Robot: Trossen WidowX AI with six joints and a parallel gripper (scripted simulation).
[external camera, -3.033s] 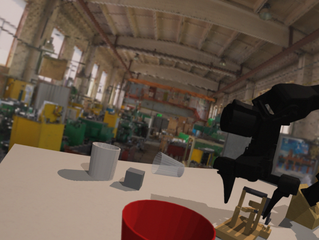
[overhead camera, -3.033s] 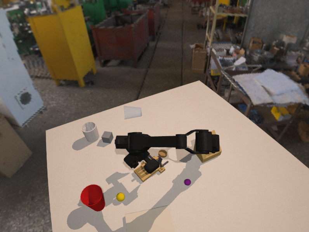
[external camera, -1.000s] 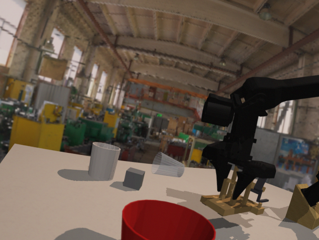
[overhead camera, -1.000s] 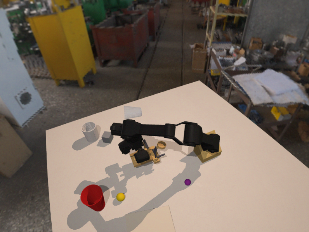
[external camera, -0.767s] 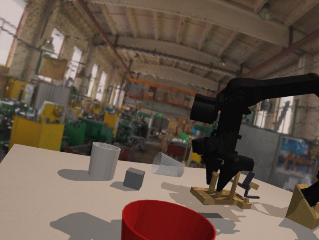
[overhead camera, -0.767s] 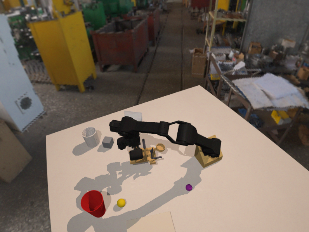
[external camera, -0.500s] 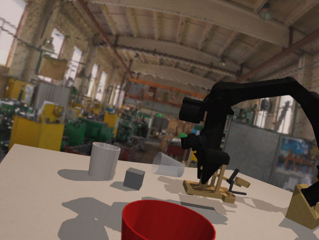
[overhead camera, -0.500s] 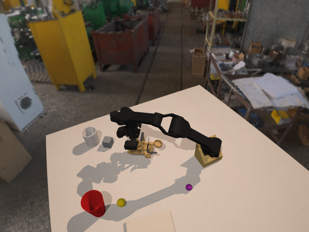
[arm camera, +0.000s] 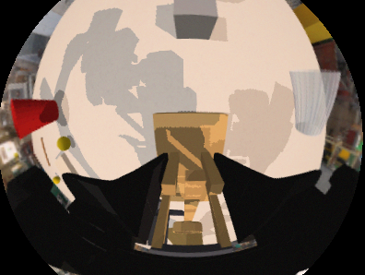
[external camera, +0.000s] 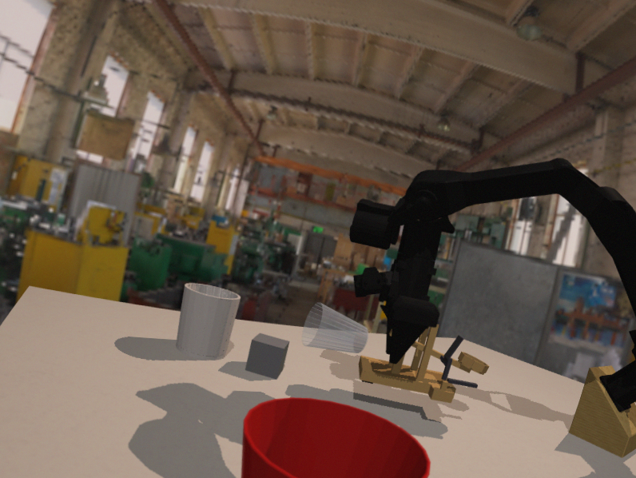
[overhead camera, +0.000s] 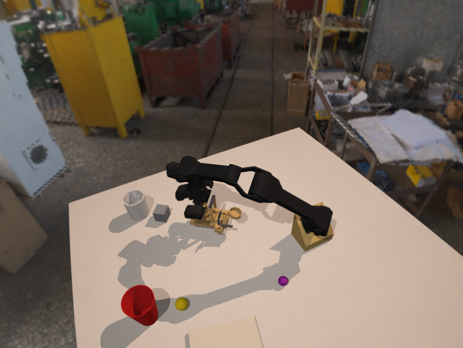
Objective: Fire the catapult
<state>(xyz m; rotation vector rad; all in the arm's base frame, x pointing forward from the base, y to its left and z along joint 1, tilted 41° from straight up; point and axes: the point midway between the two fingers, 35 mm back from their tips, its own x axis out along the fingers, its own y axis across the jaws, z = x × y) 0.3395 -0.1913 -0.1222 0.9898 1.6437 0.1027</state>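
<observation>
My gripper (external camera: 396,355) (arm camera: 190,157) points down and is shut on the wooden catapult (overhead camera: 198,223) (external camera: 379,373) (arm camera: 190,121), with fingers on both sides of its uprights. Its base is lifted off the table. Its front end points roughly toward the grey cube in the wrist view. Its round spoon (overhead camera: 235,213) (external camera: 473,362) points back toward the arm's base, and no ball shows in it. The white mug (overhead camera: 136,206) (external camera: 207,323) stands upright beyond the cube. A yellow ball (overhead camera: 181,304) (arm camera: 64,143) and a purple ball (overhead camera: 282,280) lie on the table.
The grey cube (overhead camera: 161,213) (external camera: 267,356) (arm camera: 195,27) stands between catapult and mug. A clear cup (external camera: 334,328) (arm camera: 314,102) lies on its side farther back. A red cup (overhead camera: 140,305) (external camera: 334,437) (arm camera: 34,115) stands near the yellow ball. A beige panel (overhead camera: 226,335) is at the front.
</observation>
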